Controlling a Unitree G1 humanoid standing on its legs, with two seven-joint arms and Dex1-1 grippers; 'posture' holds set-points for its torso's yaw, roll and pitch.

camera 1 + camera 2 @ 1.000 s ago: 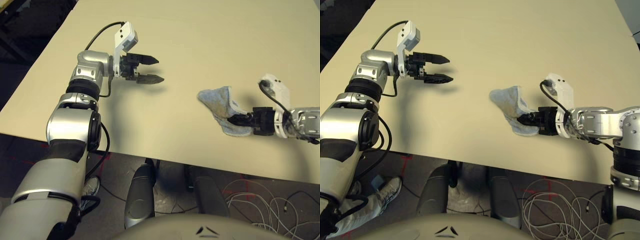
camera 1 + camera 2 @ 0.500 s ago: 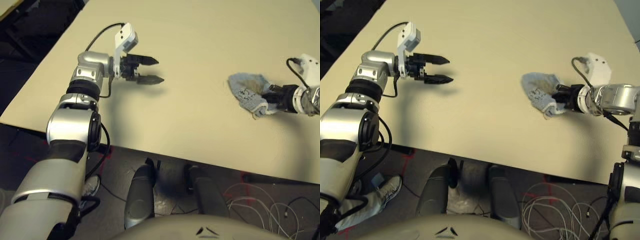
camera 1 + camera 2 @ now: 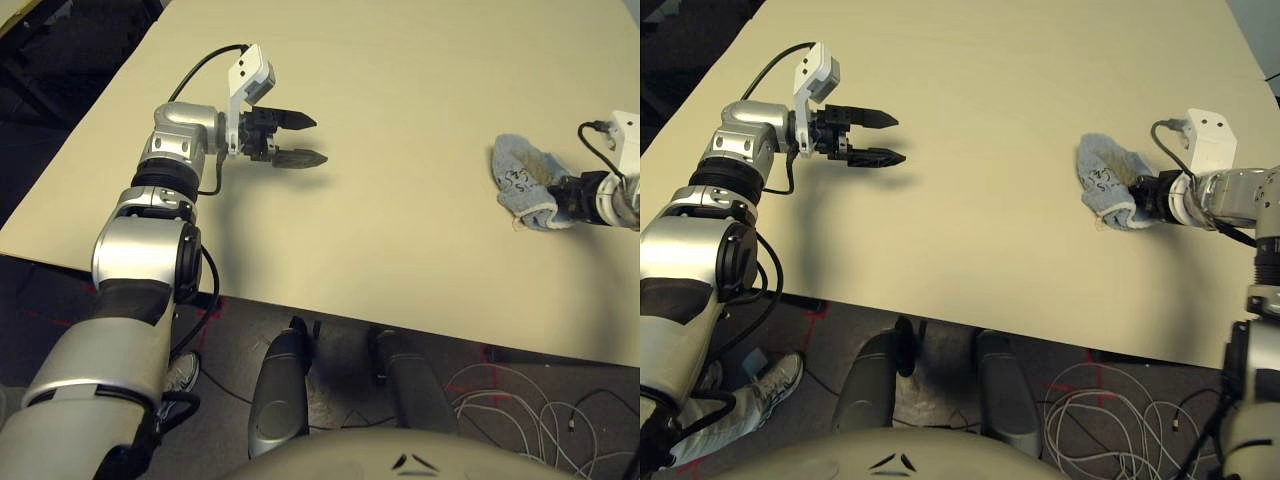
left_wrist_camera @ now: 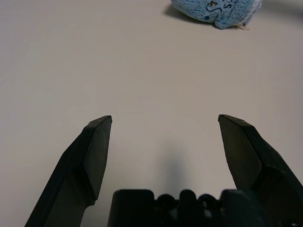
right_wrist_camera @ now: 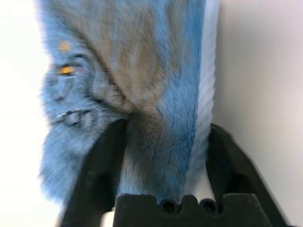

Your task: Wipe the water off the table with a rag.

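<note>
— From the head views, where is the rag (image 3: pixel 1110 190)?
— On the worktop (image 3: pixel 1020 90) at the robot's right, between the right tool's open fingers; the left tool (image 3: pixel 296 138) hovers apart, empty.
— And the right wrist view?
— Fingers (image 5: pixel 97 175) stand open over bunched terry (soft, light, probably floppy); a fold-gripping hold looks best.

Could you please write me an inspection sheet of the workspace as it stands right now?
Surface: the table is pale beige; no wet spots seen.
Job's things: the rag, bunched, blue-grey, with black handwriting, lies on the table.
Clutter: nothing seen.
Grippers: the right gripper is open at the rag; the left gripper is open above bare table.
Cables: white cables lie coiled on the floor.
Surroundings: a shoe on the dark floor.
</note>
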